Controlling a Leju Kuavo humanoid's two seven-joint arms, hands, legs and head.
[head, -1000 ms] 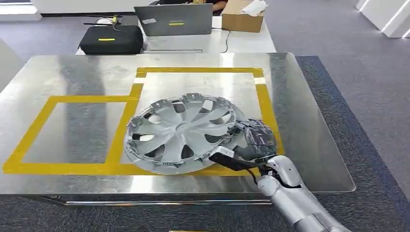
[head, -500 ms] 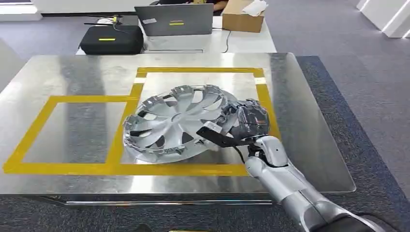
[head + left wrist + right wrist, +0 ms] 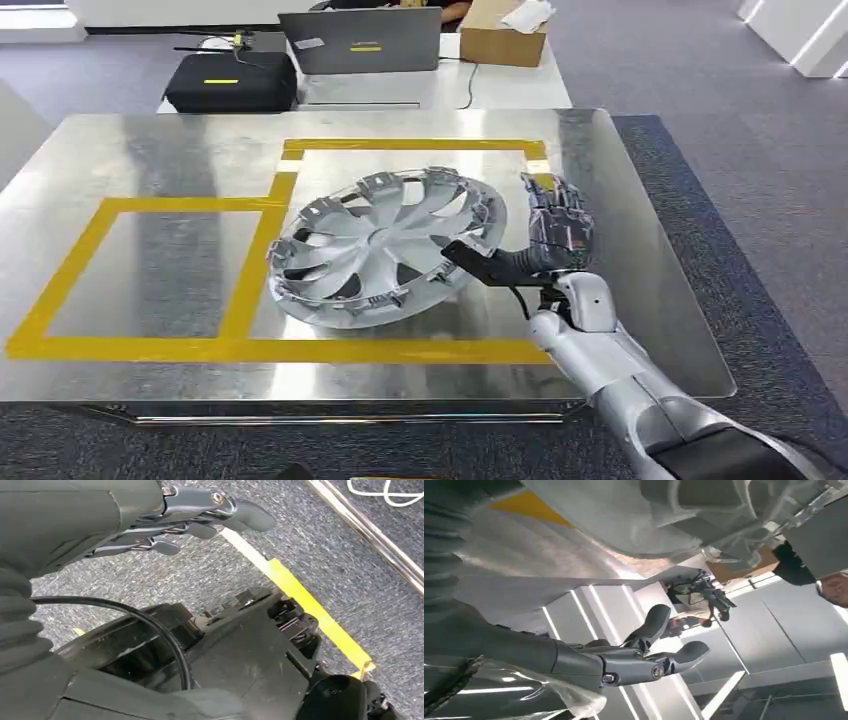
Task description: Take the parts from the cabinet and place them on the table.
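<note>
A silver hubcap (image 3: 385, 248) lies on the steel table (image 3: 160, 160), inside the right-hand yellow tape rectangle (image 3: 545, 210), its near right edge slightly raised. My right hand (image 3: 545, 240) stands just right of it, fingers spread upward and holding nothing; the thumb (image 3: 472, 258) points at the hubcap's rim, and I cannot tell whether it touches. The right wrist view has the fingers (image 3: 654, 652) spread below the hubcap's rim (image 3: 684, 515). My left hand (image 3: 200, 515) hangs over grey carpet, fingers loosely extended, holding nothing.
Behind the steel table a white desk carries a laptop (image 3: 360, 40), a black case (image 3: 230, 82) and a cardboard box (image 3: 503, 38). A second yellow tape rectangle (image 3: 70, 270) marks the table's left half. Grey carpet (image 3: 760, 180) runs along the table's right.
My right hand has let go of the hubcap's rim, opened and moved up and to the right. The hubcap has slid farther onto the table and now lies tilted inside the tape.
</note>
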